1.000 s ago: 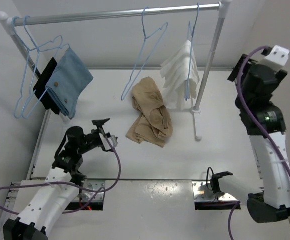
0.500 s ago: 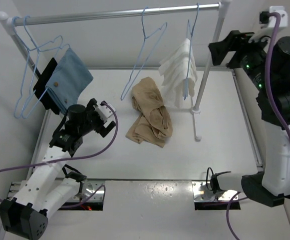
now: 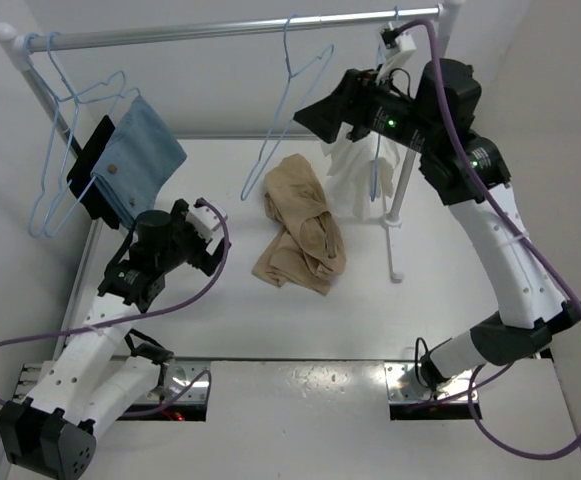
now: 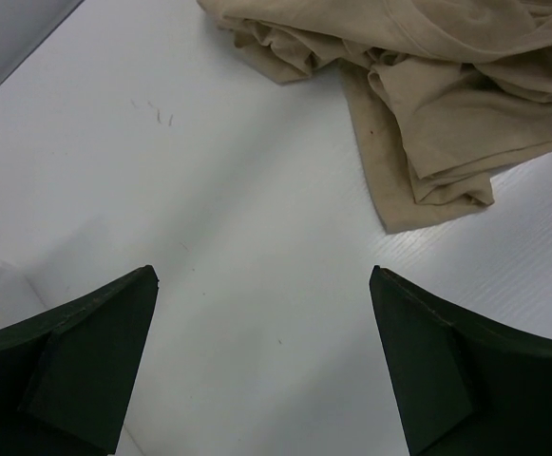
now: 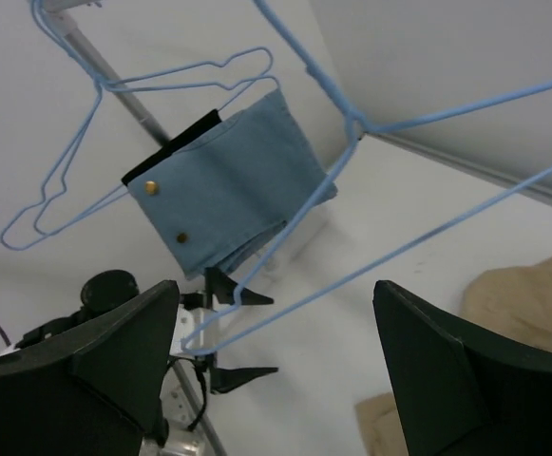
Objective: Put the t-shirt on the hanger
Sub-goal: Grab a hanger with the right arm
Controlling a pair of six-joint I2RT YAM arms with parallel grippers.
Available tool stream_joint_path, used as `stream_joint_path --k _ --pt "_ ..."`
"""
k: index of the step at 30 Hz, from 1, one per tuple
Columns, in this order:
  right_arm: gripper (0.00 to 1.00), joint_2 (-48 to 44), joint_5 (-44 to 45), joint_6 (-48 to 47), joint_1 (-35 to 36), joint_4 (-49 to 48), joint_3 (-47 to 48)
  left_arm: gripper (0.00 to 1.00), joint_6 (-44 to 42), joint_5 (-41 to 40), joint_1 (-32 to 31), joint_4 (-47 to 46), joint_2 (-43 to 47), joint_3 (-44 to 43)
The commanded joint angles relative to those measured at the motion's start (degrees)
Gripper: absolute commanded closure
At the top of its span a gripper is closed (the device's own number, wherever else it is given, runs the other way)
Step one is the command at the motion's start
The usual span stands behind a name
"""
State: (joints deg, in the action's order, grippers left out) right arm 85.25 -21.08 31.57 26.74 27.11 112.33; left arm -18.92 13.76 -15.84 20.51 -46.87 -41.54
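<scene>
The place was a robotics lab, set up as a test cell. A bare white counter (image 3: 440, 320) sat boxed in by plain white walls (image 3: 190, 85). The left arm (image 3: 100, 345) and the right arm (image 3: 505, 240) were bolted to metal plates (image 3: 185, 385) at its near edge, trailing purple cables (image 3: 226, 252). A metal rail (image 3: 220, 30) on white posts carried the hanger (image 5: 355, 123) and others like it, as a staged clothes rack.

T-shirt (image 3: 298, 225) on table (image 3: 440, 300) below hanger (image 3: 289, 60) on rail (image 3: 220, 30); white cloth (image 3: 350, 178) right, blue cloth (image 3: 140, 160) left.
</scene>
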Motion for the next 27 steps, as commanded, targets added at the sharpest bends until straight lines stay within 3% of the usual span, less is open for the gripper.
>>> stream_joint_path --k 1,6,10,16,18,21,26,27 --pt "0.16 0.00 3.58 3.40 2.17 -5.92 -1.40 0.00 2.22 -1.45 -0.42 -0.56 -1.02 -1.26" --pt "0.15 2.97 7.63 5.25 4.11 -11.20 -3.61 0.00 2.83 -3.56 -0.42 -0.56 -2.78 -2.31" --pt "0.15 7.38 10.96 5.25 4.72 -11.21 0.08 0.00 2.83 -4.88 -0.42 -0.56 -3.40 -2.32" --pt "0.20 11.69 12.02 6.31 5.25 -12.96 2.10 0.00 3.36 -6.02 -0.42 -0.56 -3.40 -2.32" --pt "0.22 12.31 10.20 6.83 5.25 -17.50 0.27 0.00 3.36 -6.55 -0.42 -1.09 -3.40 -2.32" --pt "0.33 11.70 7.12 7.45 5.77 -24.01 -3.43 0.00 3.36 -7.08 -0.42 -1.61 -3.40 -2.32" --pt "0.66 9.94 5.18 7.45 5.78 -25.88 -6.06 0.00 4.42 -7.78 -0.42 -1.62 -3.40 -2.32" --pt "0.68 9.41 4.48 7.45 5.78 -27.19 -6.86 0.00 4.42 -7.78 -0.42 -2.40 -2.71 -2.32"
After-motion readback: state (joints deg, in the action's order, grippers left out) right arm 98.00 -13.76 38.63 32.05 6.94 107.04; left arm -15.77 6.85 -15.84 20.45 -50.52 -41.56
